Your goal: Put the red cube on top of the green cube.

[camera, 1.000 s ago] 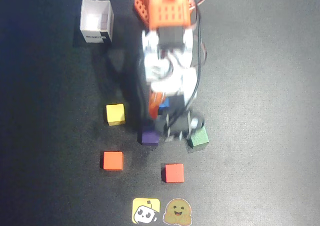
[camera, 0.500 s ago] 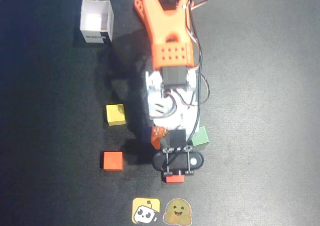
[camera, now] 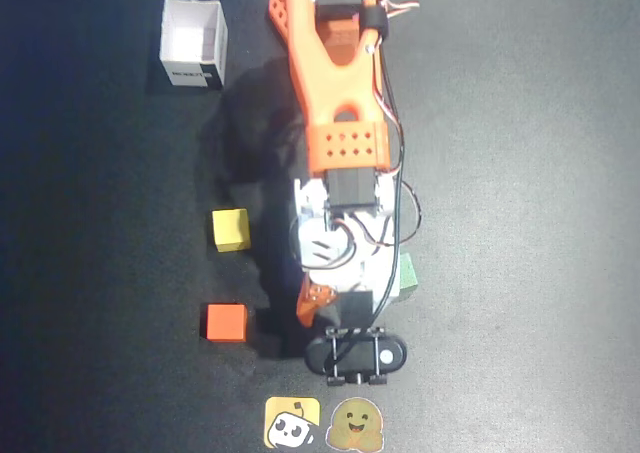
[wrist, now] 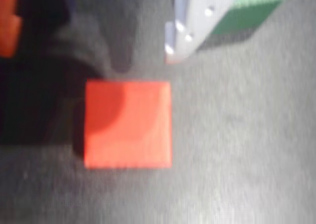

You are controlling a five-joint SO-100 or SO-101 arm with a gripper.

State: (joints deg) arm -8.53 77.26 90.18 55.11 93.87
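The red cube (wrist: 128, 125), seemingly light and rigid, is best gripped across opposite flat faces by the pincer (wrist: 98, 46), seen spread apart.

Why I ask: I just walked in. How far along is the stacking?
Nothing is done yet: the red cube lies on the mat, apart from the green cube. In hand: the open gripper hovers over the red cube, not gripping it. Left: grasp, lift, set it on the green one.

black table (camera: 540, 173), cubes, white box (camera: 194, 43)
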